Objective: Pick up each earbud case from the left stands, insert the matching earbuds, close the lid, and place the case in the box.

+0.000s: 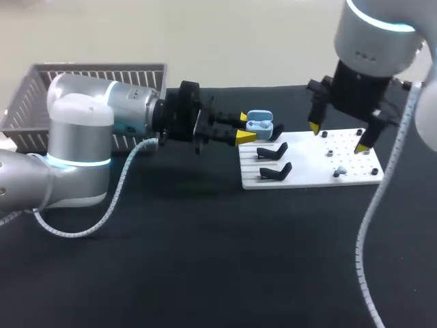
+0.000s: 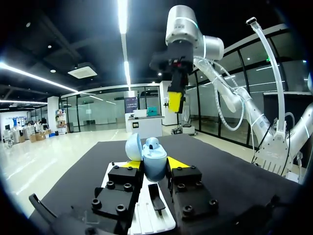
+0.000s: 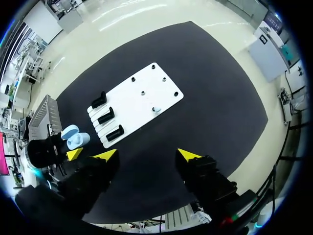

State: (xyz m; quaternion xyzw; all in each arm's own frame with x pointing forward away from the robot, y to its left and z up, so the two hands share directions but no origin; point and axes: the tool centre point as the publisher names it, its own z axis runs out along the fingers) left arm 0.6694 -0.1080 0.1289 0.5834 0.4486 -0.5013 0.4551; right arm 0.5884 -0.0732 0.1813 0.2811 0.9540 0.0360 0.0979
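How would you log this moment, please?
left fingers: shut on open earbud case | right fingers: open, raised | earbud: on board

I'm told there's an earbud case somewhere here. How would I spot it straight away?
Find the white board, then look at its far left corner, where the left gripper comes in from the side. Between that gripper's yellow tips sits the earbud case. It is small, rounded and pale blue with its lid open, unlike the black stands beside it, which are empty.

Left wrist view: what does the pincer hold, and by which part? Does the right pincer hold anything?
The left pincer holds the blue earbud case, lid open, by both sides of its body. The right pincer is open and empty.
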